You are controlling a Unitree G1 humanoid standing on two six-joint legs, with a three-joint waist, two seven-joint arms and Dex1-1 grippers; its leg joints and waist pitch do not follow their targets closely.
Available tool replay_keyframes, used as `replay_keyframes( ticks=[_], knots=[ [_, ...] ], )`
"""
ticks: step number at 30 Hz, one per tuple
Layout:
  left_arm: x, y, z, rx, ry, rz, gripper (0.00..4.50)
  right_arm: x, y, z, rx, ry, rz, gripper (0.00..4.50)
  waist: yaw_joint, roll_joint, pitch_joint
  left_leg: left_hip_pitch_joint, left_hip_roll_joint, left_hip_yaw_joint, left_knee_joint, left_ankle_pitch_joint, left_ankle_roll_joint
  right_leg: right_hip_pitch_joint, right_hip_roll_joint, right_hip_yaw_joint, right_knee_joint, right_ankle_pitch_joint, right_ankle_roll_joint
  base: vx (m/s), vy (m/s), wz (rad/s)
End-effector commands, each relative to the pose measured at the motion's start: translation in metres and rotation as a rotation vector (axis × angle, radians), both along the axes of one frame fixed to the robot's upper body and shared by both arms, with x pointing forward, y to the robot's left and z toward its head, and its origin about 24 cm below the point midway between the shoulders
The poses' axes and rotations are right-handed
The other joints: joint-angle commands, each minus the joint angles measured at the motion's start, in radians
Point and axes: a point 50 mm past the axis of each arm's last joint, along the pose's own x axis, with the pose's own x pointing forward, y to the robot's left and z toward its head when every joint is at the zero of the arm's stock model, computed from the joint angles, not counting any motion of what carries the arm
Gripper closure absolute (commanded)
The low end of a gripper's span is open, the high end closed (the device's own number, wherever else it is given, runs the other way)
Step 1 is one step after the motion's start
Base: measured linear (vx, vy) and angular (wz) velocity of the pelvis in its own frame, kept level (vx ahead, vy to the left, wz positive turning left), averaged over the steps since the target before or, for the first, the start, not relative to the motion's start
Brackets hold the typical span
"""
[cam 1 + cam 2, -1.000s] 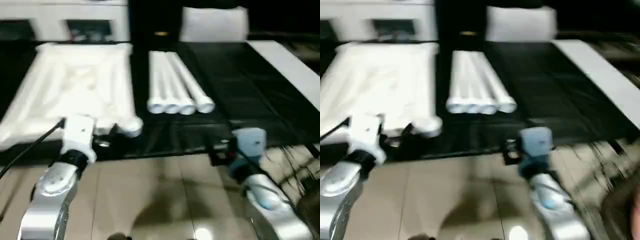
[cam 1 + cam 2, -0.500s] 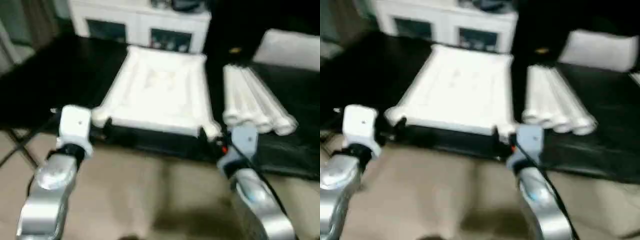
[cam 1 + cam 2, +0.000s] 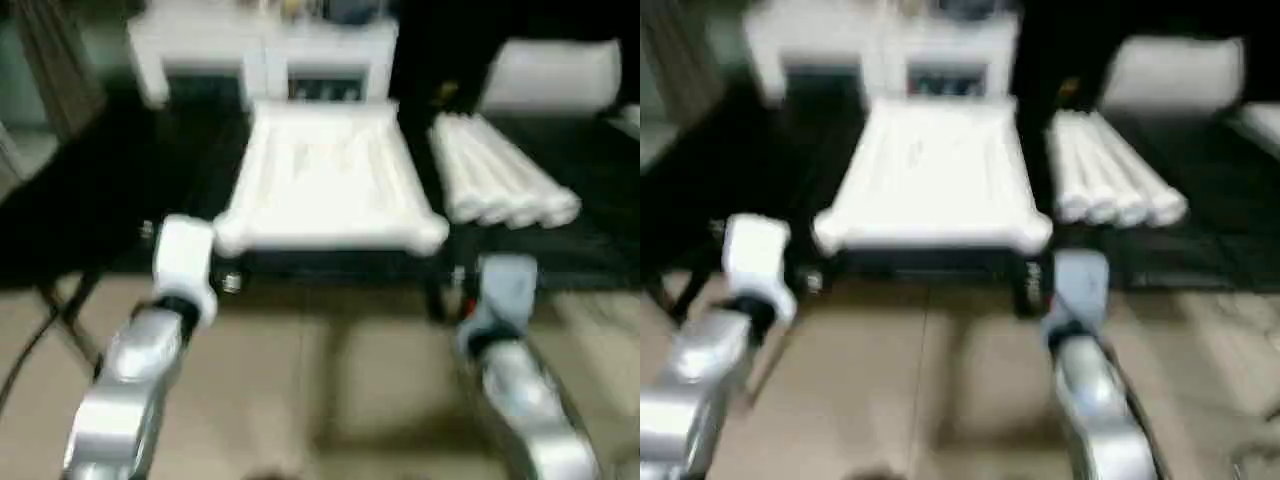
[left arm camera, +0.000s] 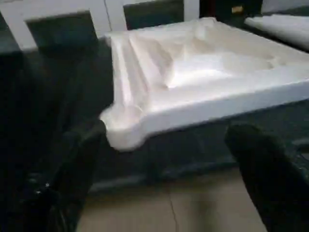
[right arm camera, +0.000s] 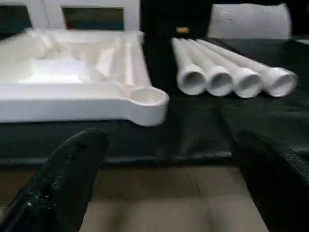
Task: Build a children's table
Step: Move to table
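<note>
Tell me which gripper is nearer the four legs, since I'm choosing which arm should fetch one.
Right. The right gripper hangs open off the black surface's front edge, just short of the four legs. The left gripper, open, faces the table top's near left corner.

White is seen on the tabletop (image 3: 325, 180), ribbed inside, and on the four legs (image 5: 231, 72) beside it. Both are laid on a black surface (image 5: 203, 125); the floor (image 3: 330, 380) is tan. Black fingers (image 5: 63, 179), silver forearms (image 3: 130, 390) and a white cabinet (image 3: 260, 45) with dark panes are noted.
</note>
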Motion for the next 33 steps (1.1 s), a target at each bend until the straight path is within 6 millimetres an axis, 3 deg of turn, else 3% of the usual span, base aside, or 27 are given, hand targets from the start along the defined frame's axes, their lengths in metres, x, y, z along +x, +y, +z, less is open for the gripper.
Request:
replay_keyframes(
  ticks=[1,2,3,4,5,6,7,8,9,10,11,12,13,14,15,16,17,18,20,21,24,27,29,30,31,33],
  knots=[
    [0.0,-0.003,0.0,-0.014,0.017,0.004,0.03,0.004,-0.004,0.009,0.032,-0.019,0.003,0.0,-0.028,0.023,-0.043,0.061,0.219,-0.156,0.131,0.046,0.034,-0.042,-0.329,0.142,-0.257,-0.311,-0.25,-0.039,0.036,-0.28],
    [-0.001,-0.004,0.0,-0.022,0.02,-0.005,0.03,0.004,-0.003,0.011,0.039,-0.027,0.015,0.0,-0.053,0.006,-0.028,0.009,0.225,-0.162,0.101,0.112,0.033,0.018,-0.285,0.078,-0.219,-0.3,-0.247,-0.039,0.036,-0.28],
    [-0.001,-0.005,0.0,-0.03,0.025,-0.015,0.03,0.005,-0.003,0.013,0.04,-0.037,0.022,0.0,-0.034,0.049,-0.024,0.018,0.21,-0.175,-0.064,0.052,-0.065,0.029,-0.071,-0.055,-0.102,-0.22,-0.195,-0.038,0.083,-0.35],
    [0.0,-0.006,-0.002,-0.025,0.03,-0.015,0.03,0.006,-0.005,0.014,0.029,-0.041,0.025,0.0,-0.046,0.092,-0.016,0.05,0.195,-0.221,-0.15,-0.059,-0.148,-0.021,0.022,-0.034,0.005,-0.123,-0.122,0.0,0.0,0.0],
    [0.001,-0.008,-0.002,-0.017,0.023,-0.016,0.03,0.008,-0.008,0.015,0.011,-0.048,0.024,0.0,-0.038,0.061,-0.011,0.054,0.261,-0.212,-0.24,-0.552,-0.094,-0.046,0.009,0.017,-0.013,-0.016,-0.015,-0.101,0.041,0.13],
    [0.0,-0.009,-0.001,-0.017,0.013,-0.026,0.03,0.009,-0.01,0.017,-0.015,-0.059,0.019,0.0,-0.043,0.061,0.009,0.044,0.229,-0.186,-0.237,-0.684,-0.013,-0.036,-0.01,0.036,-0.065,-0.013,-0.016,-0.173,-0.022,0.09],
    [-0.001,-0.01,0.0,-0.017,0.003,-0.037,0.03,0.01,-0.011,0.018,-0.03,-0.067,0.017,0.0,-0.047,0.025,-0.003,0.041,0.188,-0.134,-0.195,-0.597,0.057,-0.024,-0.044,0.059,-0.151,-0.236,-0.021,-0.208,-0.073,0.06],
    [-0.002,-0.012,0.003,-0.009,-0.012,-0.05,0.03,0.011,-0.01,0.02,-0.02,-0.072,0.029,0.0,-0.046,-0.013,-0.011,0.039,0.177,-0.114,-0.177,-0.475,0.086,-0.021,-0.064,0.069,-0.188,-0.381,-0.018,-0.127,-0.082,-0.03],
    [-0.004,-0.012,0.005,-0.005,-0.021,-0.055,0.03,0.013,-0.009,0.023,-0.006,-0.087,0.038,0.0,-0.035,-0.022,-0.021,0.052,0.169,-0.088,-0.156,-0.259,0.119,-0.034,-0.087,0.081,-0.239,-0.577,-0.014,-0.097,-0.116,-0.03],
    [-0.005,-0.012,0.006,-0.002,-0.025,-0.056,0.03,0.015,-0.007,0.025,0.004,-0.096,0.043,0.0,-0.029,-0.028,-0.031,0.055,0.171,-0.077,-0.15,-0.143,0.141,-0.033,-0.093,0.087,-0.247,-0.573,-0.022,-0.1,-0.126,-0.03],
    [-0.006,-0.01,0.007,-0.006,-0.023,-0.038,0.03,0.017,-0.005,0.025,0.005,-0.094,0.058,0.0,-0.018,-0.032,-0.037,0.05,0.178,-0.062,-0.172,0.053,0.18,-0.021,-0.081,0.082,-0.251,-0.434,-0.057,-0.1,-0.126,-0.03],
    [-0.006,-0.009,0.006,-0.007,-0.019,-0.033,0.03,0.018,-0.004,0.025,0.007,-0.093,0.06,0.0,-0.006,-0.031,-0.038,0.053,0.189,-0.047,-0.201,0.137,0.198,-0.014,-0.059,0.065,-0.245,-0.268,-0.083,-0.085,-0.108,-0.05],
    [-0.005,-0.008,0.003,-0.047,-0.008,-0.023,0.03,0.02,-0.002,0.02,0.015,-0.06,0.049,0.0,0.004,-0.026,-0.028,0.061,0.194,-0.033,-0.218,0.043,0.199,-0.028,-0.048,0.062,-0.252,-0.278,-0.086,-0.093,-0.084,-0.04],
    [-0.005,-0.007,0.002,-0.065,-0.007,-0.021,0.03,0.02,-0.002,0.017,0.015,-0.04,0.043,0.0,0.005,-0.027,-0.018,0.066,0.194,-0.026,-0.221,-0.061,0.183,-0.042,-0.045,0.06,-0.263,-0.376,-0.079,-0.093,-0.084,-0.04],
    [-0.005,-0.007,0.002,-0.065,-0.007,-0.021,0.03,0.02,-0.002,0.017,0.015,-0.04,0.043,0.0,0.006,-0.029,-0.01,0.075,0.194,-0.021,-0.213,-0.165,0.158,-0.061,-0.049,0.056,-0.276,-0.505,-0.058,-0.061,-0.061,-0.03],
    [-0.003,-0.007,0.001,-0.062,0.004,-0.011,0.03,0.02,0.0,0.019,0.039,-0.031,0.064,0.0,0.001,-0.029,-0.009,0.105,0.192,-0.019,-0.187,-0.298,0.102,-0.092,-0.047,0.038,-0.304,-0.667,-0.006,-0.062,-0.034,0.01],
    [-0.001,-0.008,0.002,-0.053,0.002,-0.006,0.03,0.02,0.001,0.021,0.054,-0.034,0.087,0.0,0.001,-0.056,-0.011,0.102,0.194,-0.017,-0.19,-0.303,0.1,-0.09,-0.042,0.031,-0.306,-0.665,0.008,-0.062,-0.034,0.01],
    [0.0,-0.009,0.003,-0.048,-0.002,-0.004,0.03,0.02,0.002,0.022,0.057,-0.036,0.099,0.0,0.01,-0.038,-0.011,0.089,0.208,-0.028,-0.214,-0.322,0.091,-0.072,-0.039,0.029,-0.285,-0.581,0.003,-0.056,-0.004,0.0],
    [0.004,-0.009,0.007,-0.042,-0.03,0.019,0.03,0.022,0.006,0.015,0.042,0.003,0.135,0.0,0.01,-0.025,-0.014,0.076,0.228,-0.039,-0.241,-0.364,0.072,-0.054,-0.033,0.029,-0.267,-0.426,-0.012,0.0,0.0,0.0],
    [0.005,-0.008,0.008,-0.036,-0.04,0.025,0.03,0.022,0.007,0.014,0.042,0.007,0.141,0.0,0.01,-0.028,-0.017,0.06,0.233,-0.039,-0.256,-0.331,0.066,-0.04,-0.033,0.034,-0.256,-0.308,-0.031,0.0,0.0,0.0],
    [0.003,-0.009,0.004,-0.03,-0.029,0.006,0.03,0.025,0.01,0.015,0.046,0.003,0.163,0.0,0.016,-0.042,-0.019,0.055,0.231,-0.025,-0.259,-0.242,0.073,-0.037,-0.04,0.042,-0.25,-0.209,-0.063,0.003,0.055,-0.11],
    [0.002,-0.009,0.004,-0.036,-0.027,0.003,0.03,0.027,0.011,0.02,0.082,-0.002,0.164,0.0,0.019,-0.042,-0.02,0.064,0.231,-0.012,-0.256,-0.213,0.084,-0.048,-0.038,0.052,-0.251,-0.213,-0.069,0.0,0.0,0.0],
    [0.001,-0.01,0.007,-0.035,-0.041,-0.011,0.03,0.027,0.012,0.023,0.11,-0.008,0.163,0.0,0.022,-0.046,-0.025,0.064,0.235,-0.003,-0.258,-0.166,0.088,-0.048,-0.031,0.06,-0.242,-0.146,-0.077,0.026,0.021,-0.03],
    [0.002,-0.011,0.008,-0.037,-0.048,-0.02,0.03,0.027,0.012,0.024,0.109,-0.011,0.155,0.0,0.026,-0.038,-0.028,0.069,0.236,0.002,-0.258,-0.162,0.085,-0.049,-0.027,0.065,-0.239,-0.126,-0.078,0.0,0.0,0.0],
    [0.002,-0.012,0.009,-0.036,-0.054,-0.023,0.03,0.027,0.011,0.024,0.107,-0.017,0.136,0.0,0.027,-0.04,-0.026,0.085,0.237,0.005,-0.257,-0.252,0.077,-0.056,-0.025,0.066,-0.244,-0.201,-0.07,0.0,0.0,0.0],
    [0.003,-0.013,0.011,-0.04,-0.074,-0.039,0.03,0.028,0.008,0.027,0.08,-0.05,0.114,0.0,0.027,-0.041,-0.025,0.098,0.235,0.005,-0.256,-0.337,0.073,-0.057,-0.025,0.064,-0.253,-0.294,-0.059,0.065,0.009,0.0]
  ],
)
